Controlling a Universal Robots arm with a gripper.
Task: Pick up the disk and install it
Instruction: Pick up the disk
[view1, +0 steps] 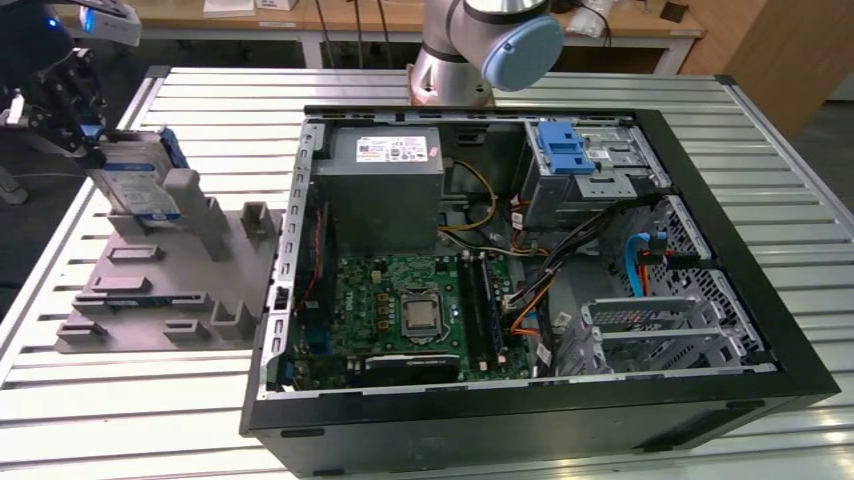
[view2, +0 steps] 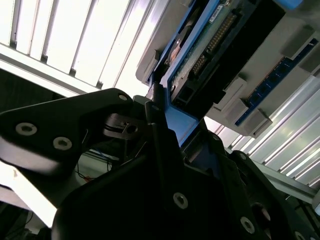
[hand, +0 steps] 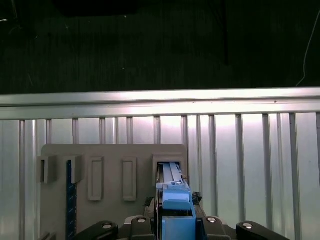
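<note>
1. Exterior view. The gripper (view1: 96, 148) hangs at the far end of the exterior view's left, above a slatted metal table (view1: 134, 420). Below it is a grey holding fixture (view1: 160, 290). The disk (view1: 136, 185) stands upright on edge in the fixture's far part, with its blue-and-white label turned toward the camera. The gripper grips the disk at its upper end.
2. Exterior view, continued. To the exterior view's right lies an open computer case (view1: 747, 330). It contains a grey power supply (view1: 387, 185) at the far left, a green motherboard (view1: 400, 310) nearer, and a blue latch piece (view1: 574, 150) on a metal cage at the far right. The arm's base (view1: 467, 50) stands beyond the case.
3. Second wrist view. The gripper (view2: 175, 122) is closed narrowly on the disk's blue bracket, with black fingers (view2: 156, 120) pressed against it. The disk (view2: 200, 55) shows its circuit-board side and connector. It runs down into the fixture (view2: 235, 107).
4. First wrist view. The disk (hand: 176, 205) appears edge-on between the jaws of the gripper (hand: 175, 222). Its far end sits in one slot of the fixture (hand: 115, 155), which rests on the table (hand: 250, 150).
</note>
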